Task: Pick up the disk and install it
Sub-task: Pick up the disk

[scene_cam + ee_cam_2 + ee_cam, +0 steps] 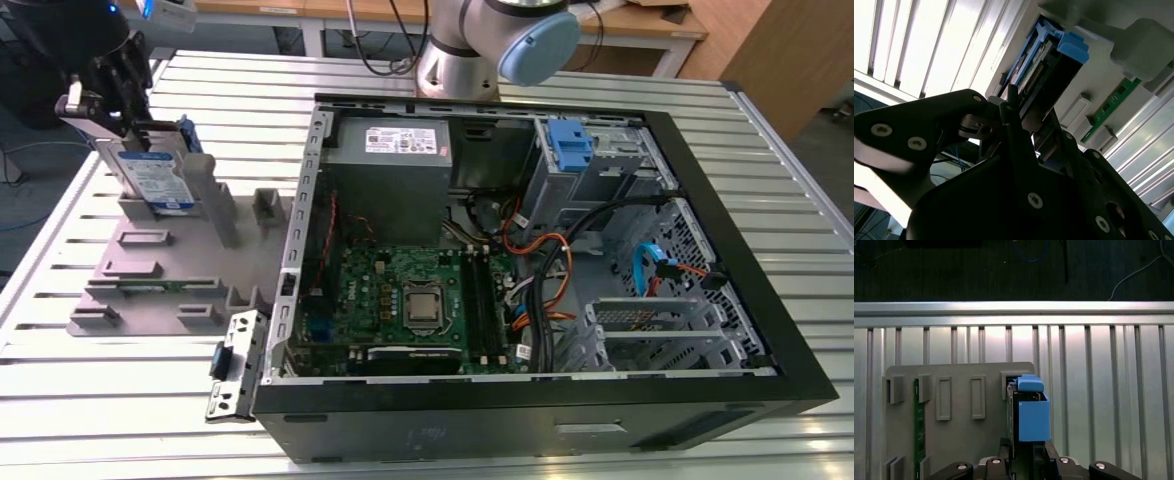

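Slatted aluminium table (pixel 120 410) carries two items: a grey fixture plate (pixel 140 275) on the exterior view's left and an open computer case (pixel 747 340) to its right, just beside it.

Disk (pixel 154 178): stands on edge in a slot at the far end of the fixture plate, label side visible, blue bracket rail along its edge. Its lower end sits in the slot.

Gripper (pixel 1026 449): at the disk's upper end. In both wrist views the black fingers (pixel 1010 125) lie one on each flat side of the disk, pressed against it, so the disk is pinched between them.

Fixture plate, other slots: a green circuit strip (pixel 916 425) lies in one slot, well apart from the disk.

Case interior: motherboard (pixel 400 295) on the floor, grey power supply (pixel 394 155) at the far wall, upright blue latch piece (pixel 570 145) at the drive bay, bundled cables (pixel 561 250) between them.
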Tool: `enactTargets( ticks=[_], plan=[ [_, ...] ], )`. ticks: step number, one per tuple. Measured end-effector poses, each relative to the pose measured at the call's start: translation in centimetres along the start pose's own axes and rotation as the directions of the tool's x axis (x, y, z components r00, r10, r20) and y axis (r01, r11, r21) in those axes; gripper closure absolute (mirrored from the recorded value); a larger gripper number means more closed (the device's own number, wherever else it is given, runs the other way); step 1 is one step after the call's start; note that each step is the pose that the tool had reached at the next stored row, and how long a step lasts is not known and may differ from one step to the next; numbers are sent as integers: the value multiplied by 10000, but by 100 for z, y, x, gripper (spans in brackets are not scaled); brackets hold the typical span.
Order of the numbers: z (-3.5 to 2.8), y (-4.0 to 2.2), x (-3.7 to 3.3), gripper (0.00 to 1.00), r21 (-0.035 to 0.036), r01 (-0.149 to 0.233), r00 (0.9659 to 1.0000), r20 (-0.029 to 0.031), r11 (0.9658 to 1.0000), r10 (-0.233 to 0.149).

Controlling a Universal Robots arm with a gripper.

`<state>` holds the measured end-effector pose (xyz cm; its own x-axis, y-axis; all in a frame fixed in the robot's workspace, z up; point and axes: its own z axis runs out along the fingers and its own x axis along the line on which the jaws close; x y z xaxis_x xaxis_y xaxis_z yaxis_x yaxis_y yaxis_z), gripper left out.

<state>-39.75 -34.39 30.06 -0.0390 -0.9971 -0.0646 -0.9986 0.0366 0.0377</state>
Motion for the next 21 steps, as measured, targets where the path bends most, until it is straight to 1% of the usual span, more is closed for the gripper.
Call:
enactTargets(
  ticks=[14,21],
  plan=[
    [-3,1,0,65,6,-83,10000,3,10000,83],
    [-60,2,-4,65,5,-83,10000,3,10000,83]
  ],
)
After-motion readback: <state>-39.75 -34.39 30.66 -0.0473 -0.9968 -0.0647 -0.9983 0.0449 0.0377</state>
